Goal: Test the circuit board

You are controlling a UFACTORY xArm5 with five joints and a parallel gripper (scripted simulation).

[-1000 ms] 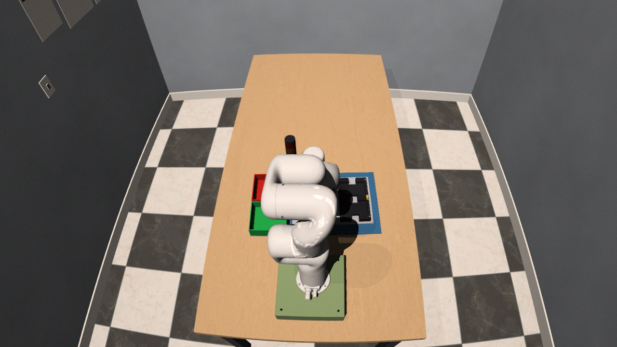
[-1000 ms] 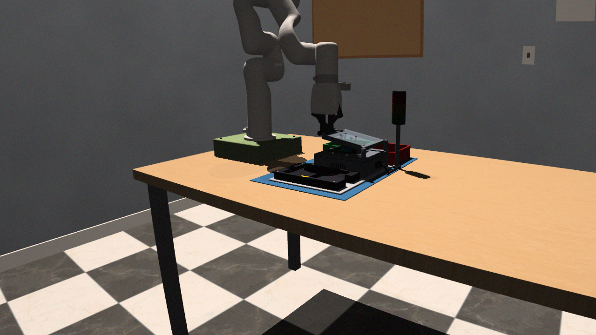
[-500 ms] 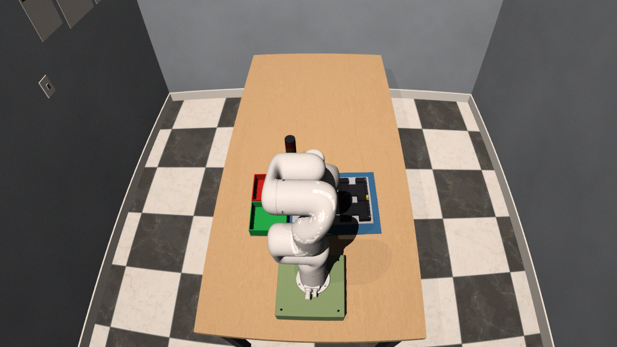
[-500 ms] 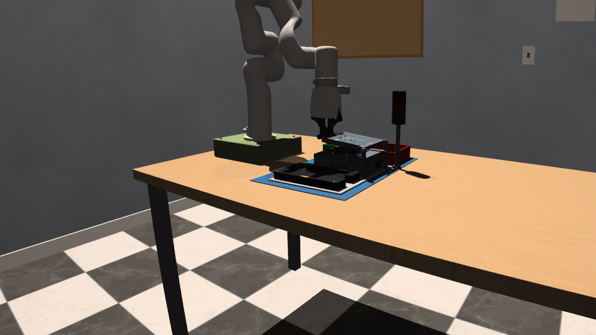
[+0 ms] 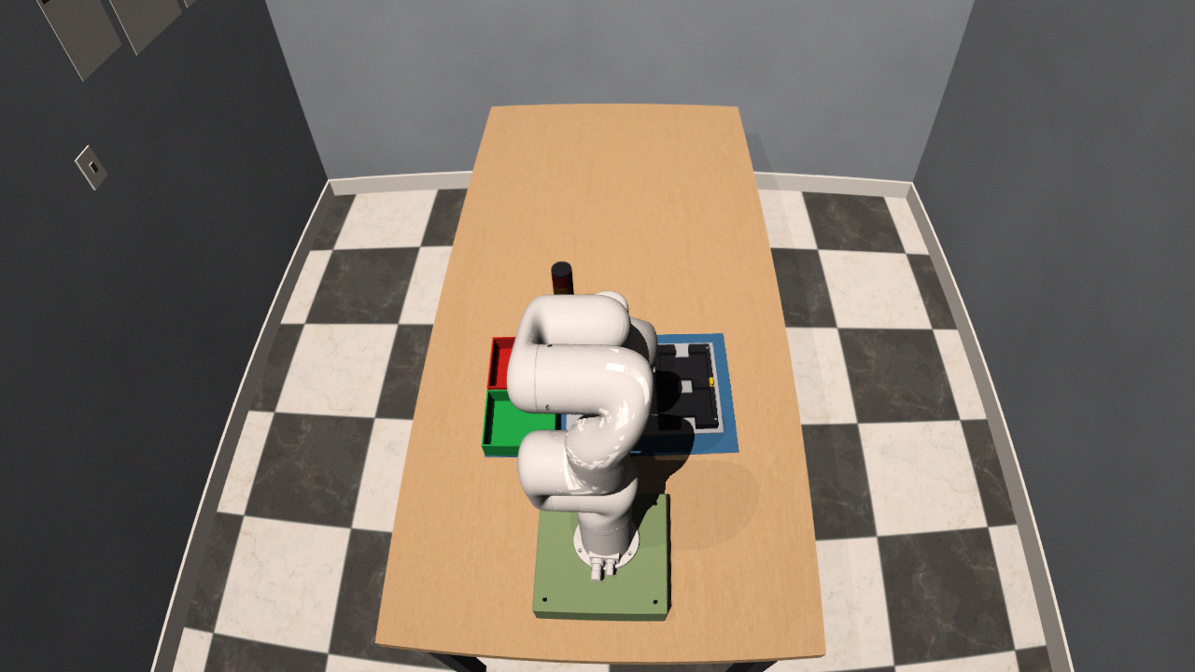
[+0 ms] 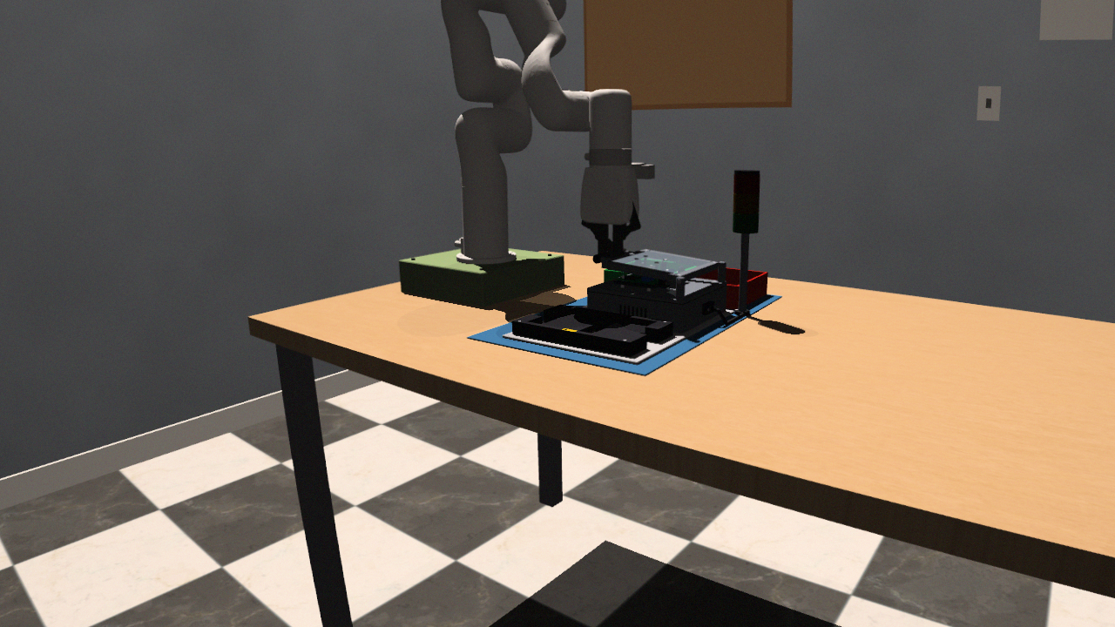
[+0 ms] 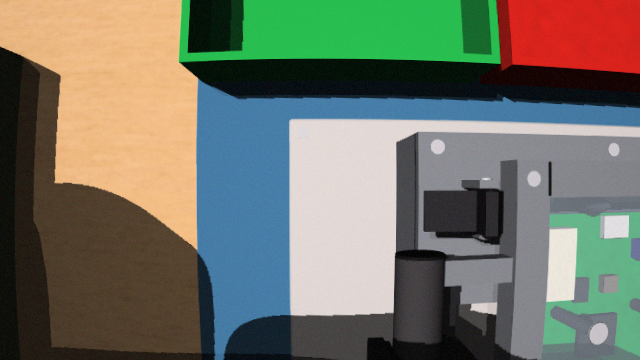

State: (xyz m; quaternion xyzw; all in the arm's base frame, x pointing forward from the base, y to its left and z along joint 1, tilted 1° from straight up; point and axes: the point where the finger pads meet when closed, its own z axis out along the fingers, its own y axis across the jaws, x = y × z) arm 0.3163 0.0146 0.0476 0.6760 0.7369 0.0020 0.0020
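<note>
We see the tool clamped on the handle of the lid, nearly flat over the circuit board seated in the tester. Releasing early risks an unlatched lid.

Looks like a small electronics test lab or workshop corner, tbh. Bare grey walls, checkered tile floor, one plain wooden table. Behind the pincer a cork board hangs on the wall. Just beside it sit a board tester on a blue mat and a signal light tower.
</note>
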